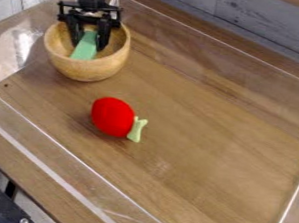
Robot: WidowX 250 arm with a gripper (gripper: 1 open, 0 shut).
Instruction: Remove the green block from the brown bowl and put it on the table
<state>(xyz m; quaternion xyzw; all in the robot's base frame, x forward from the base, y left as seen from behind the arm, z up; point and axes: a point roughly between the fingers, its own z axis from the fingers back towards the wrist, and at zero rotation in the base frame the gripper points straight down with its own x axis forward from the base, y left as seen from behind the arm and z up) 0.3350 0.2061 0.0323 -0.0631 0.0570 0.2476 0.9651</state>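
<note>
The green block (85,47) leans tilted inside the brown bowl (84,72), which stands at the far left of the table (220,111). My black gripper (88,37) points straight down into the bowl. Its two fingers straddle the block, one on each side. A small gap still shows between the left finger and the block, so the jaws are open around it. The block's lower end is hidden behind the bowl's near wall.
A red ball (110,115) with a pale green stub (138,130) lies near the table's middle, in front of the bowl. Clear plastic walls (52,164) run along the table's edges.
</note>
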